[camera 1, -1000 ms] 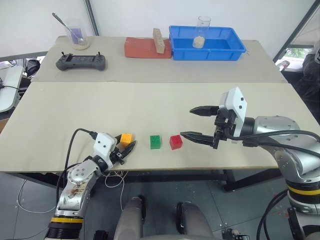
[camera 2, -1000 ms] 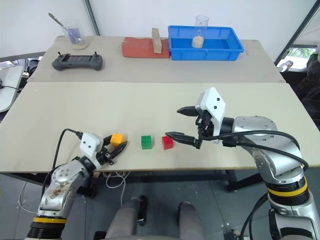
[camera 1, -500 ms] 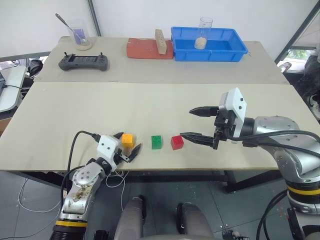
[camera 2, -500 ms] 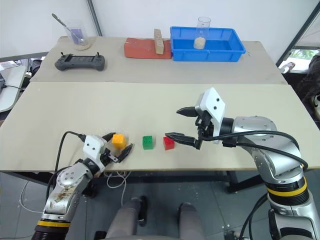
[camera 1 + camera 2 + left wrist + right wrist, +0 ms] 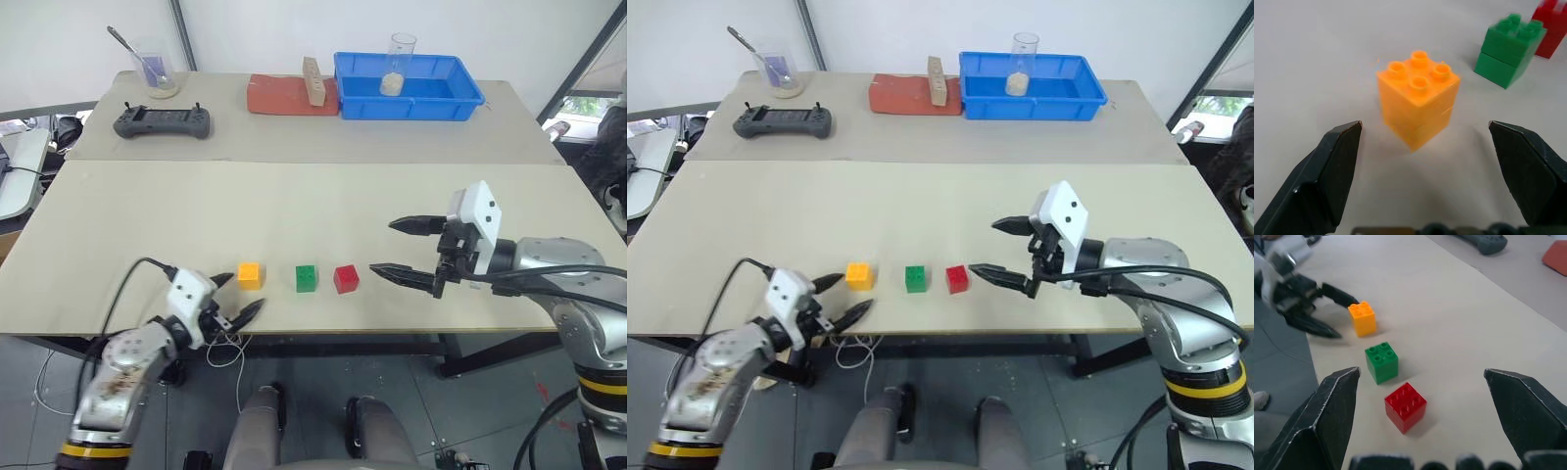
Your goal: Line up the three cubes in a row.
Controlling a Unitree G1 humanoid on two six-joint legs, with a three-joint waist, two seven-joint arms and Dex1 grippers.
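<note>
The left gripper (image 5: 231,300) has its two black fingers spread wide and holds nothing. Just past its tips, at about one o'clock from it, sits the small orange-yellow plastic cube (image 5: 250,275) with four round bumps on top, apart from both fingers. The right gripper (image 5: 400,249) is wide open too and empty, and hangs well above the table near the small red plastic cube (image 5: 345,279), which lies at nine o'clock from it. The small green plastic cube (image 5: 307,278) sits between the orange-yellow one and the red one. All three rest on the pale beige table (image 5: 294,211) near its front edge, in a nearly straight row with small gaps, so the job looks about done. To finish well, I think both grippers should pull straight away from the cubes, slowly, so no finger bumps one out of line.
</note>
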